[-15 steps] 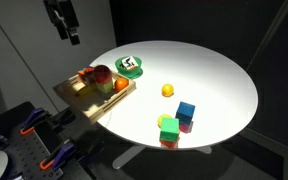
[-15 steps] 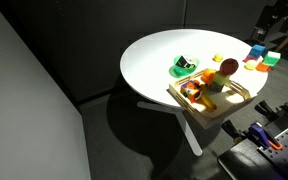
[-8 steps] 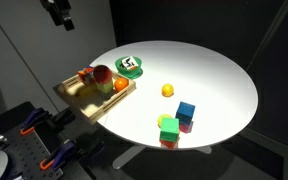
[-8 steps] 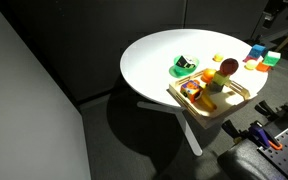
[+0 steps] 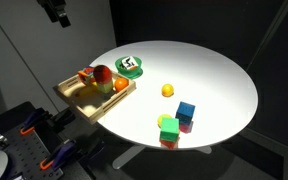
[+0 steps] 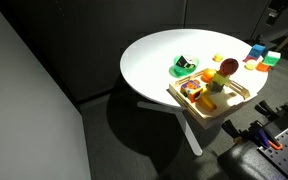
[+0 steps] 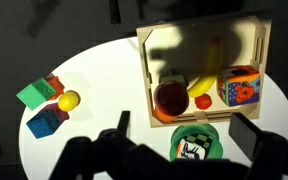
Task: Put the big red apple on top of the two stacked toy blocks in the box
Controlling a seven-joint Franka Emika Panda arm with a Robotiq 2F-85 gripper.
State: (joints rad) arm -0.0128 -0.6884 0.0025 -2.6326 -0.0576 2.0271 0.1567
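The big red apple (image 5: 102,73) is in the light-wood box (image 5: 74,97). It appears to rest on the two stacked blocks. The apple (image 6: 228,67) stands above the box rim (image 6: 209,112) in both exterior views. My gripper (image 5: 56,12) is open and empty, high above the box and apart from it. In the wrist view its fingers (image 7: 186,127) frame the apple (image 7: 171,97) and the box (image 7: 141,75).
The box also holds a yellow banana (image 7: 209,75), a small orange fruit (image 7: 203,101) and a patterned block (image 7: 242,88). A green-and-white dish (image 5: 131,66) stands beside the box. A yellow ball (image 5: 168,90) and blue (image 5: 186,111), green (image 5: 168,126) and magenta (image 5: 185,127) cubes lie farther off.
My gripper has moved up and away from the box, towards the frame edge in both exterior views. The apple and the other things have stayed in place.
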